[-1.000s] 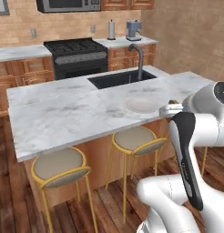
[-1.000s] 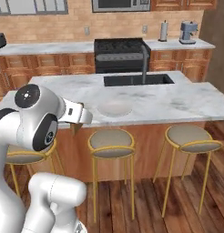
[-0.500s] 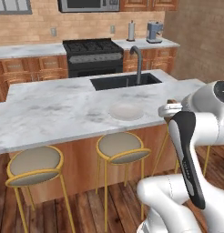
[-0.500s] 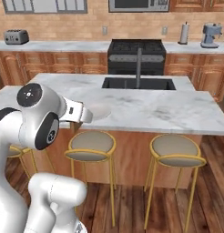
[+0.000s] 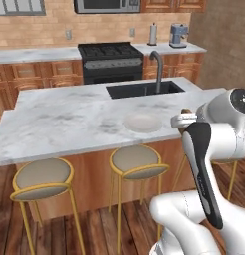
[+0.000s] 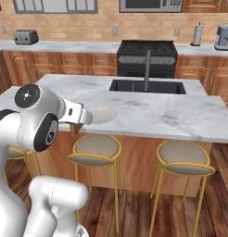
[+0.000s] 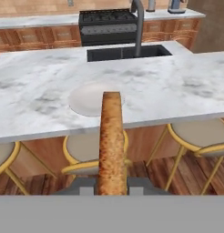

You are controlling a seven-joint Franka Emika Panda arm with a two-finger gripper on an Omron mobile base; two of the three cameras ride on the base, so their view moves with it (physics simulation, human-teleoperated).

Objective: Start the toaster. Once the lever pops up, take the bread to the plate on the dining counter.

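The gripper [image 7: 111, 182] is clamped on the bread [image 7: 111, 141], which stands edge-on between its tips, short of the counter's [image 7: 186, 91] near edge. Beyond it, the plate [image 7: 89, 98] sits on the marble, near the sink [image 5: 144, 89].

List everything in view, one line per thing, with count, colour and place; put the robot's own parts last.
dining counter: 1, white-grey marble top on a wood base, across the middle.
plate: 1, white, on the dining counter near its front edge.
sink: 1, black basin, set in the dining counter's far side.
faucet: 1, dark, curved, at the sink.
stools: 3, gold frames with beige seats, in front of the dining counter.
stove: 1, black, against the back wall.
toaster: 1, grey, on the back counter, far left.
coffee machine: 1, blue-grey, back counter, right.
bread: 1, tan-brown, held edge-on in the claw.
claw: 1, shut on the bread, short of the plate.
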